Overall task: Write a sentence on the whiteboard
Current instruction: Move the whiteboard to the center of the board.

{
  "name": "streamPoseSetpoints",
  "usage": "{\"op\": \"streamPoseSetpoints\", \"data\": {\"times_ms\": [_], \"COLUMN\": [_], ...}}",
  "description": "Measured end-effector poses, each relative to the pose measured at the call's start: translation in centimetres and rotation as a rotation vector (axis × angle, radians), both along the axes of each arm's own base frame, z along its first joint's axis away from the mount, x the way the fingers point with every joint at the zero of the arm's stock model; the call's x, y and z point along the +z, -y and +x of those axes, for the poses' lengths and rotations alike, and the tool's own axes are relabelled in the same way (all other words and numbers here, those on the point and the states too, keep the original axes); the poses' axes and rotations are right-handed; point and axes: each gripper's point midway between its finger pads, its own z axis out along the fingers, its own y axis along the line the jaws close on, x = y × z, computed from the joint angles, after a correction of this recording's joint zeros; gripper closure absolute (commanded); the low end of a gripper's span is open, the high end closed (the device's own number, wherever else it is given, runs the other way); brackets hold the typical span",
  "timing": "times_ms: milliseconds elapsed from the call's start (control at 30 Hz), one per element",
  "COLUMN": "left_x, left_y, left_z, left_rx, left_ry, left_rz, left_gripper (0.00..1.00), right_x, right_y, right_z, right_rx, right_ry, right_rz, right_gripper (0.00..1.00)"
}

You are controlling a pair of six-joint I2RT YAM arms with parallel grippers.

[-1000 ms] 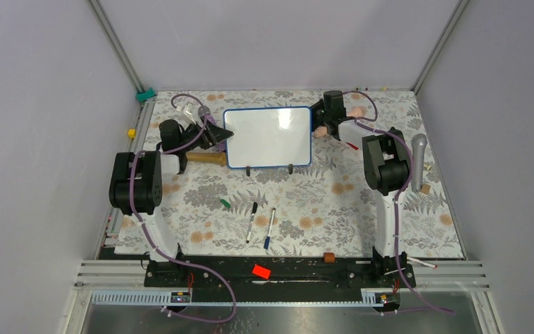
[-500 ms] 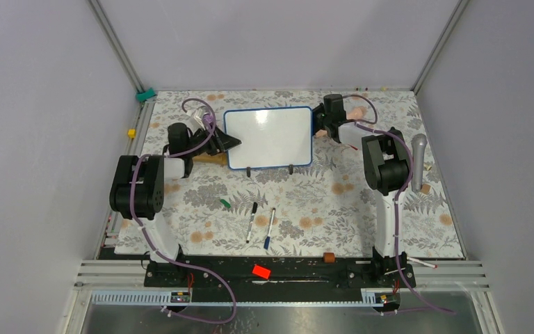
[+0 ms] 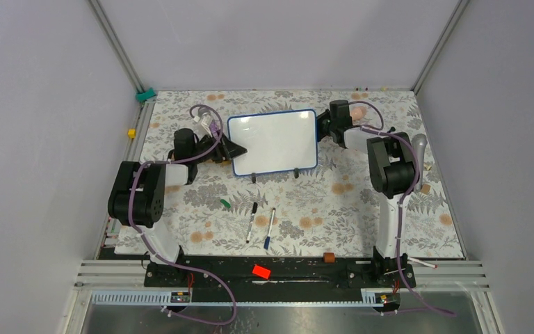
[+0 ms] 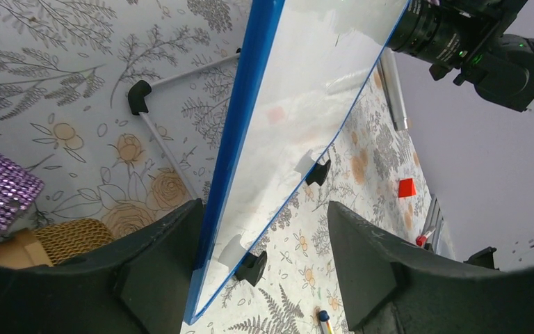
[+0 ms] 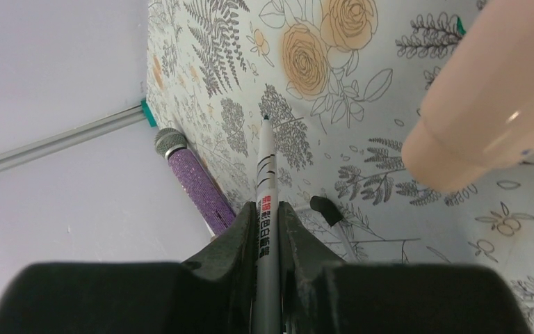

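Observation:
The whiteboard point(image 3: 272, 142), white with a blue rim, stands tilted on two black feet at the back middle of the table. No sentence shows on its face. My left gripper point(image 3: 238, 149) is at its left edge. In the left wrist view the whiteboard point(image 4: 299, 104) runs between the open jaws of this gripper point(image 4: 264, 209): the left finger lies against the rim, the right finger stands apart. My right gripper point(image 3: 325, 129) is just behind the board's right edge, shut on a marker point(image 5: 268, 167) that points out ahead, uncapped.
Two markers point(image 3: 252, 221) point(image 3: 270, 228) and a green cap point(image 3: 225, 203) lie in front of the board. A purple microphone point(image 5: 195, 181) and a wooden handle point(image 4: 69, 240) lie behind it. A grey microphone point(image 3: 418, 161) lies at the right, and a red block point(image 3: 261, 271) on the near rail.
The whiteboard has shifted slightly right and nearer. My left gripper followed it right and its jaws narrowed a little. The right gripper drew back a little to the right, still holding the marker.

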Motion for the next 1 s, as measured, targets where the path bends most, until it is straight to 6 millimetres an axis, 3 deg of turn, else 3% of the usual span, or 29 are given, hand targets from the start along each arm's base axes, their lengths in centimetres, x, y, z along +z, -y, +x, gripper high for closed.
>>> {"op": "streamPoseSetpoints", "data": {"times_ms": [500,733,867,1000], "left_x": [-0.7,-1.0,0.3,2.4], "left_y": [2.2,2.0,1.4,0.7], "left_z": [-3.5,-4.6,-4.6,-4.5], "left_rx": [-0.045,-0.048,-0.034,-0.002], "left_ry": [-0.015,-0.022,0.014,0.078], "left_rz": [0.04,0.057,0.071,0.066], "left_gripper": [0.32,0.25,0.2,0.05], "right_x": [0.7,1.6,4.0,4.9], "right_y": [2.3,4.5,6.6,9.1], "right_z": [-2.5,-1.2,1.0,1.8], "right_rx": [-0.023,-0.042,-0.058,-0.082], "right_ry": [0.01,0.031,0.091,0.116], "right_rz": [0.003,-0.005,-0.015,-0.035], "right_gripper": [1.0,1.0,1.0,1.0]}}
